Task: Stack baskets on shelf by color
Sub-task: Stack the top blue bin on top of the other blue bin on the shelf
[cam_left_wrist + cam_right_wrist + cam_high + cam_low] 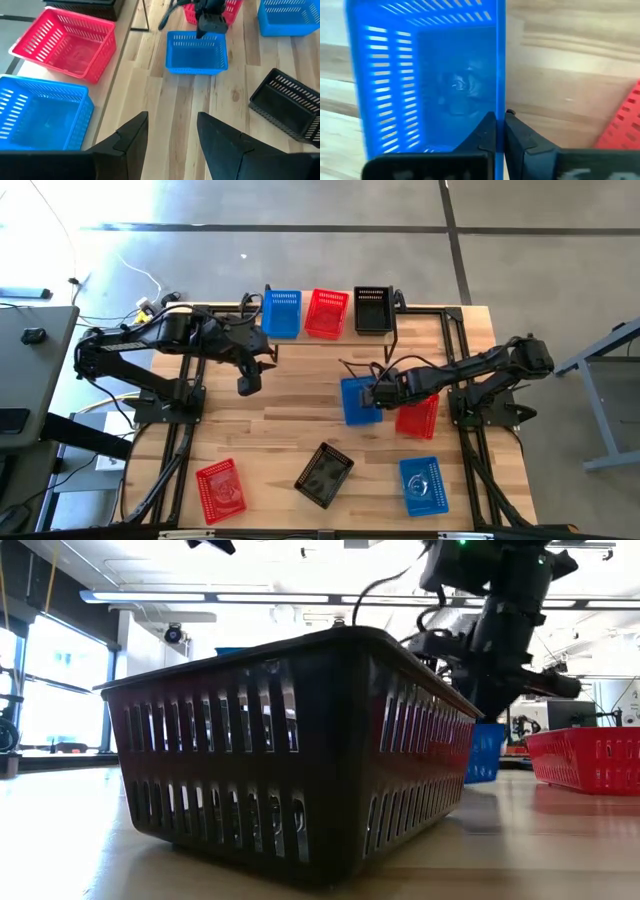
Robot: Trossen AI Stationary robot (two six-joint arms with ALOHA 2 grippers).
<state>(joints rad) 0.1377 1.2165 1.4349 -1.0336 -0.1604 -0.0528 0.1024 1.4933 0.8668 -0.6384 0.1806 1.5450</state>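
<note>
On the shelf (112,75) at the table's far edge stand a blue basket (282,313), a red basket (327,313) and a black basket (373,310), each on its base. My right gripper (380,393) is at mid-table, shut on another blue basket (356,402); a red basket (418,417) lies just right of it. My left gripper (172,135) hangs open above bare table near the shelf's left end, touching nothing. Near the front edge lie a red basket (221,488), a black basket (324,475) and a blue basket (423,485). My right gripper holds the mid-table blue basket by the rim of its right long wall (500,107), about midway along. One finger (480,135) is inside the basket and one (520,137) outside, pinching the wall. The fingers come from above, slanting in from the table's right. The basket stays upright with its base on the table.
The black basket (290,750) stands close in front of the low camera and hides much of the table. Black frame rails run along both table sides. Bare wood lies between the shelf and the mid-table baskets.
</note>
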